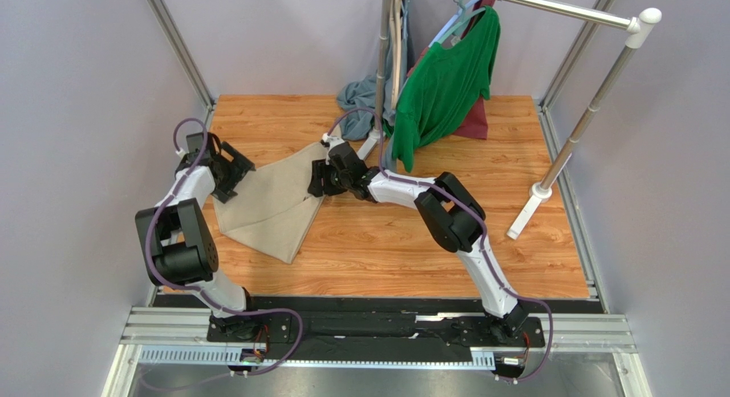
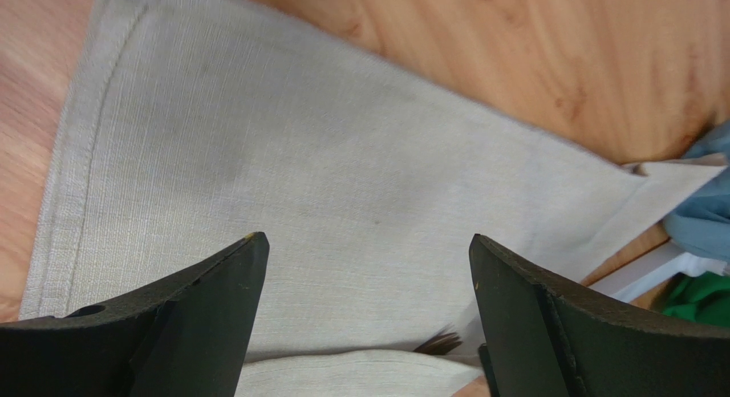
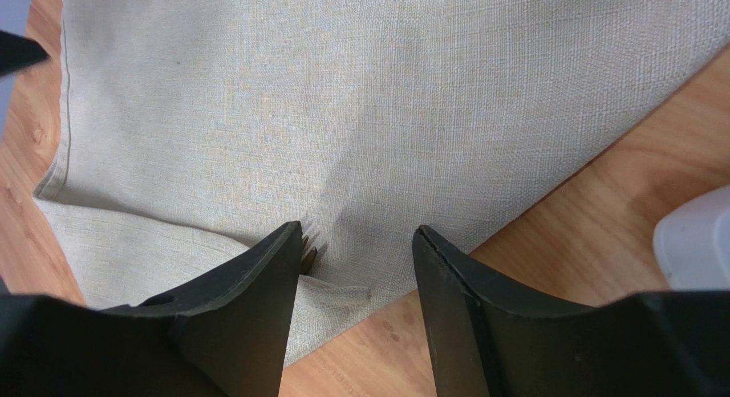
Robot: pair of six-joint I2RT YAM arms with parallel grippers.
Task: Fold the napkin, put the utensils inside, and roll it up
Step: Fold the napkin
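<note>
My left gripper hangs over the napkin's left corner with its fingers spread wide and nothing between them. The napkin lies flat on the wooden table, and I read it as already folded. From above it shows as a slanted 4-sided shape rather than a full square, and the left wrist view shows a second layer lapping over the first at the near edge.

Between those 2 layers, dark tines of the fork peek out, so I judge the fork is tucked in near the napkin's right edge. Its handle is hidden, and I cannot tell how it lies.

My right gripper sits low at the napkin's right edge, fingers apart with bare cloth showing in the gap, clamped on nothing I can see.

So 2 steps look done, folding and loading. The roll is what's left: I see no rolled part anywhere on the napkin, and both grippers would need to take an edge to begin it.
</note>
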